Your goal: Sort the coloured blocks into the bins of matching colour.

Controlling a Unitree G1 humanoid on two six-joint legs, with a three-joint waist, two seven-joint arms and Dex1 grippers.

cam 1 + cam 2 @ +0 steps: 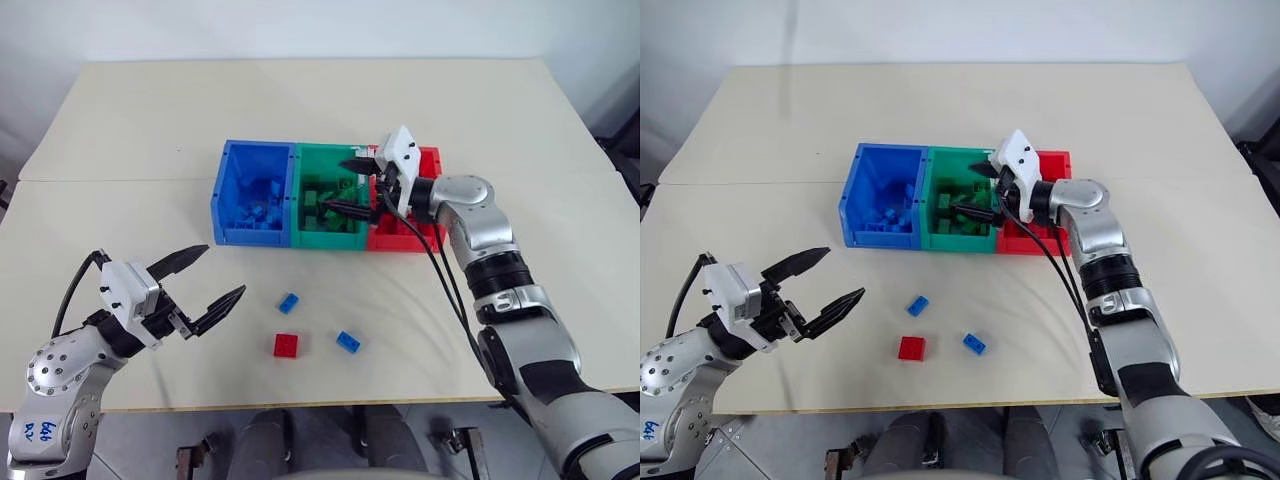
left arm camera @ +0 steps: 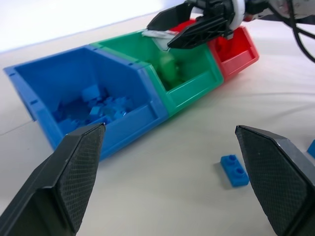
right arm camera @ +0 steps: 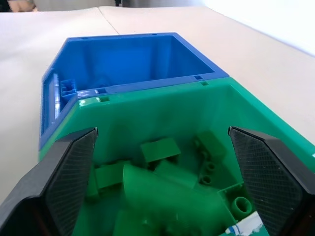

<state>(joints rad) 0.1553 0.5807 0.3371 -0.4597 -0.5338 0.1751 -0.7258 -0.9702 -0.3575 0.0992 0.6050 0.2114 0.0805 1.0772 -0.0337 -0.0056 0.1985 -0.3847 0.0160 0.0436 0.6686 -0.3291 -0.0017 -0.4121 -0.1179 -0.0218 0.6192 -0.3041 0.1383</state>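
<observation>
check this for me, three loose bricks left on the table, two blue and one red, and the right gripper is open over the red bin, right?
Not quite: the right gripper is open over the green bin, not the red one; the right wrist view shows green bricks between its fingers. The two blue bricks and the red brick are indeed loose on the table.

A wide, smooth table with a pale beige top (image 1: 300,110) fills most of the scene, a thin seam (image 1: 120,180) running across it. Behind its far edge stands a plain white wall (image 1: 300,25). Below the near edge lies a grey floor (image 1: 140,440). The light is soft and even.
</observation>
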